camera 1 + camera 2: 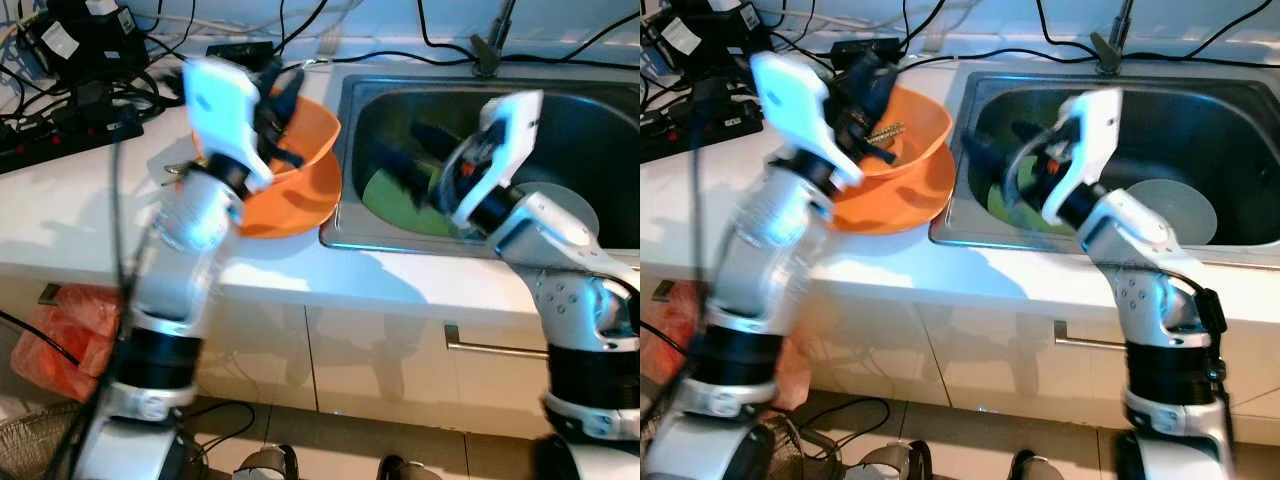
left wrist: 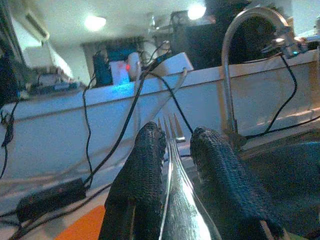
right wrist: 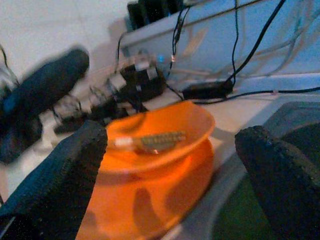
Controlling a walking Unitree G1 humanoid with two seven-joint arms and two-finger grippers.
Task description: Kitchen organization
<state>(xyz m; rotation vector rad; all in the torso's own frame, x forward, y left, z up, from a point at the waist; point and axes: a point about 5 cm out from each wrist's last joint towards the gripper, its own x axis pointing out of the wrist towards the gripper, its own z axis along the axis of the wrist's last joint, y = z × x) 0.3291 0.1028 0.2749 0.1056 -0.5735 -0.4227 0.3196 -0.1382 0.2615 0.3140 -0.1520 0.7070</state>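
White kitchen worktop [image 1: 80, 200] w/ a stainless steel sink [image 1: 352, 130] set into it is our landmark; black cables and power strips [image 1: 70, 120] run along the wall behind.

Just beside the sink's left rim, touching or nearly so, sits one orange plastic bowl [image 1: 910, 190]. Our left gripper [image 2: 172, 150] is over that bowl, clamped narrow on one shiny metal fork [image 2: 176, 190], tines pointing away from the wrist. Fork looks stiff, light, slick; we judge the flat handle is the place to pinch, as now, and it could slide if the squeeze eases. A thin yellowish item [image 1: 883, 131] lies in the bowl, too blurred to name.

Our right gripper [image 3: 170, 165] is over the sink, spread wide, holding nothing. Bowl looks light and rigid; rim is the obvious hold.

In the sink: one green round plate [image 1: 395, 205] and one pale grey bowl [image 1: 1175, 210]. Count: 1 fork, 2 bowls, 2 plates.
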